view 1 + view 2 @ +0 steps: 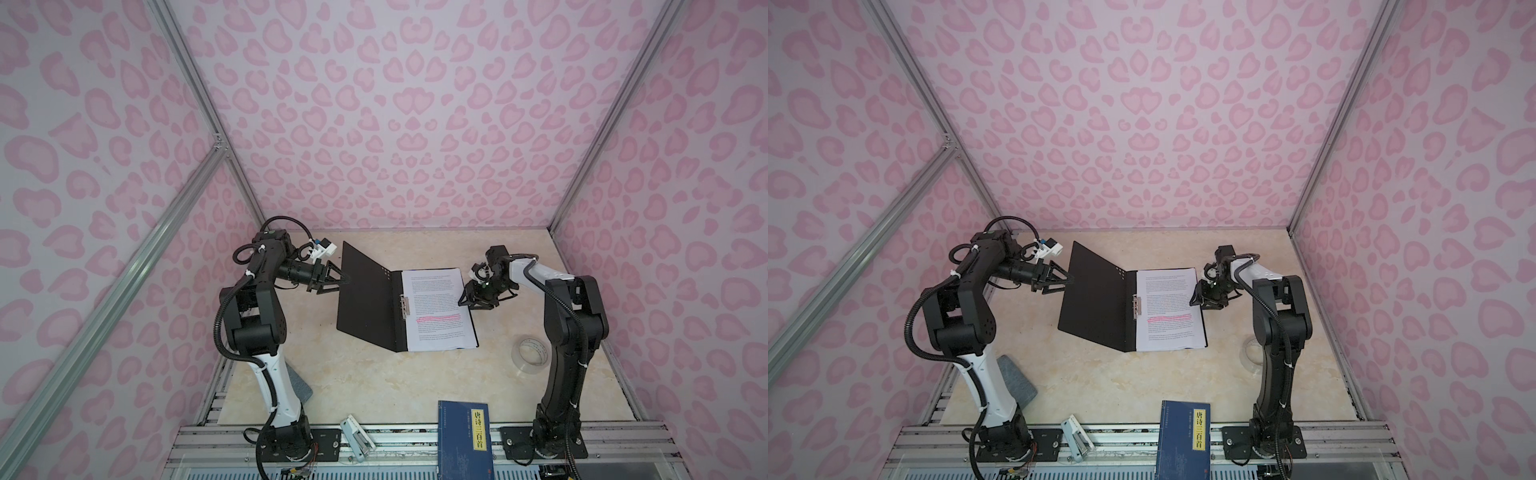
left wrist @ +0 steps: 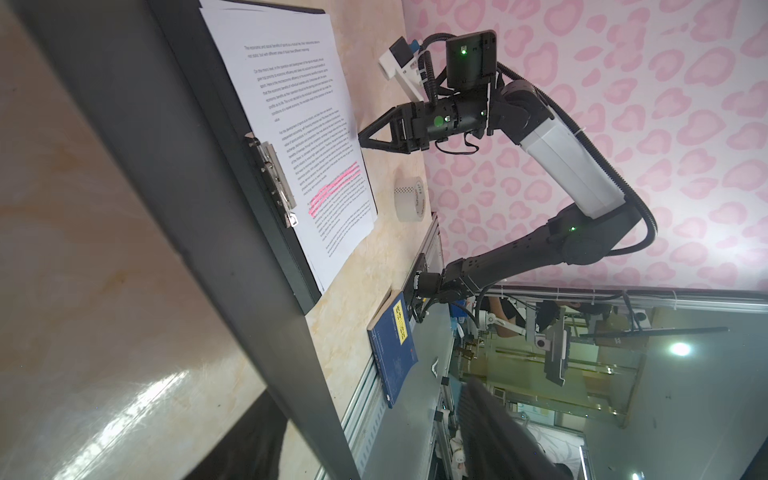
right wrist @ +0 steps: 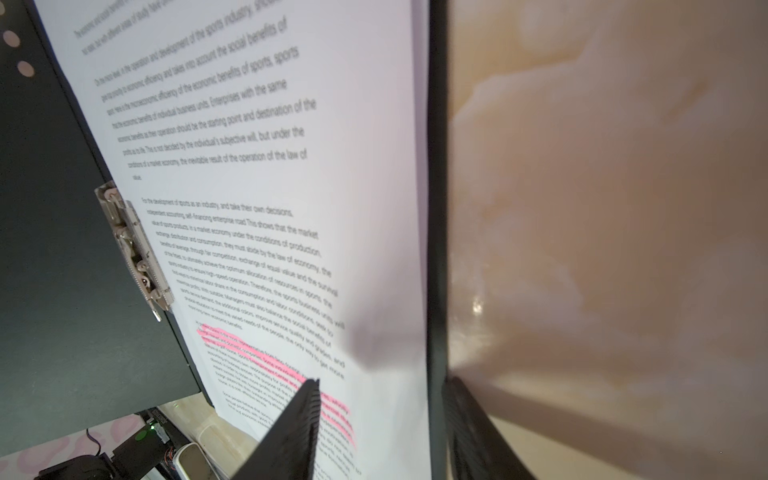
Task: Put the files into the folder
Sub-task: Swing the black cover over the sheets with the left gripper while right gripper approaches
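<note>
Right wrist view: the black right gripper (image 3: 382, 380) is seen released, jaws straddling the outer edge of the files (image 3: 249, 166), loose white printed sheets with pink-highlighted lines.
Resting place: the files are laid on the flat half of the black-lined folder (image 1: 365, 299), beside its metal spine clip (image 3: 133, 249).
Both top views: the black left gripper (image 1: 345, 279) is released too, jaws about the raised cover's edge.
Step in hand: the cover should be swung slowly over the spine, the right gripper being drawn clear before it lands.
</note>
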